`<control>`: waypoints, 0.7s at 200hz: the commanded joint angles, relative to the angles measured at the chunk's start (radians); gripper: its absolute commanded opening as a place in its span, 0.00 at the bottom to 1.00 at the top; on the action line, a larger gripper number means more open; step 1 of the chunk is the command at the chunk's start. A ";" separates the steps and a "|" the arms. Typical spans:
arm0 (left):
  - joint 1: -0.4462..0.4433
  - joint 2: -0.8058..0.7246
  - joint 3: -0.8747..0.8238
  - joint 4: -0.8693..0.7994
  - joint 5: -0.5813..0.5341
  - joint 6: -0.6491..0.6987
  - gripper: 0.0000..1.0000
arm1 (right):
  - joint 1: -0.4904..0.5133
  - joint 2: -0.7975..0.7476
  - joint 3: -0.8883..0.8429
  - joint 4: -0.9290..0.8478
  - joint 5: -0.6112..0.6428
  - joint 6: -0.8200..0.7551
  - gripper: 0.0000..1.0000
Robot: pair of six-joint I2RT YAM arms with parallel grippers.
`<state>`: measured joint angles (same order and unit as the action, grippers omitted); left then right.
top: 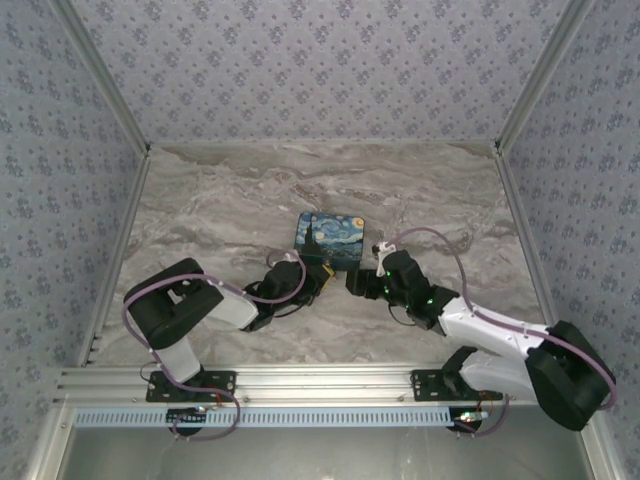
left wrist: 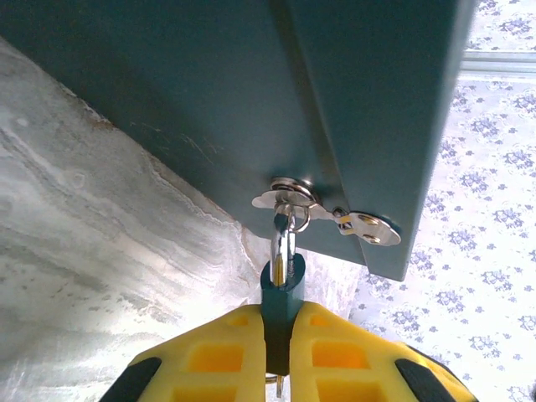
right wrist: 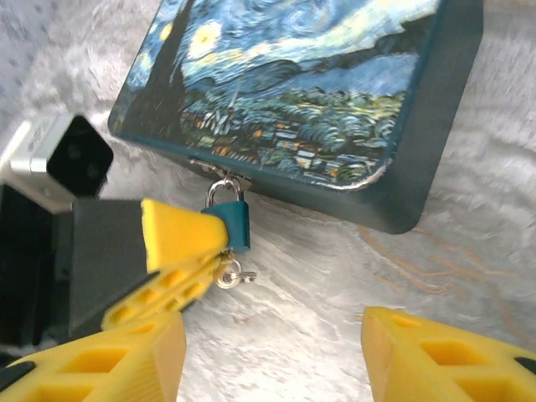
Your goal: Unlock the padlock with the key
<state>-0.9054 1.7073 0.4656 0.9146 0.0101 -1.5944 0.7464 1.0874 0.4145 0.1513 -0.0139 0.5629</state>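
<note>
Left tool (left wrist: 280, 328) is clamped on the padlock (right wrist: 238, 224). Both yellow fingers (left wrist: 219, 356) press flat on the sides of the teal body, which is pinched edge-on between them.

The padlock hangs off the front wall of the tin box (right wrist: 285, 92). Its shackle (left wrist: 283, 241) is threaded through the silver hasp (left wrist: 289, 198) at the lid seam. The shackle looks closed from the right wrist camera. From the left wrist camera I can't tell.

Key (right wrist: 230, 272) is a small silvery piece with a ring. It sits right at the padlock's underside, touching the lower finger of the left tool. I can't tell how far it goes into the keyway.

Right tool (right wrist: 272, 356) has its fingers well apart, with nothing between them and nothing touched. It faces the padlock and the box front from nearby, with bare marble counter (right wrist: 352, 268) under the gap.

From overhead, the box lies mid-counter with its painted lid up. Both tools meet at its near edge, the left tool coming in from the left and the right tool from the right. They are near each other but not touching.
</note>
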 commanded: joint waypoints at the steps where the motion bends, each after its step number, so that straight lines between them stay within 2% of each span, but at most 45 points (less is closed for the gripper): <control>1: -0.001 -0.033 0.038 -0.024 -0.007 0.019 0.07 | 0.102 -0.042 0.018 -0.131 0.236 -0.287 0.61; 14: -0.001 -0.037 0.045 -0.028 0.000 0.019 0.07 | 0.190 -0.048 0.007 -0.123 0.350 -0.373 0.61; 36: 0.003 -0.044 0.056 -0.040 0.013 0.021 0.07 | 0.359 -0.020 -0.011 -0.099 0.613 -0.475 0.61; 60: 0.006 -0.055 0.062 -0.058 0.022 0.021 0.07 | 0.463 0.070 -0.003 -0.092 0.817 -0.543 0.61; 97: 0.010 -0.076 0.061 -0.082 0.025 0.023 0.07 | 0.486 0.180 -0.005 0.028 0.858 -0.621 0.59; 140: 0.019 -0.105 0.064 -0.122 0.031 0.033 0.07 | 0.464 0.255 -0.001 0.143 0.822 -0.721 0.58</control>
<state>-0.8963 1.6489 0.4988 0.7998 0.0257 -1.5867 1.2221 1.3136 0.4118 0.2012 0.7753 -0.0719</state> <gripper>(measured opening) 0.087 0.582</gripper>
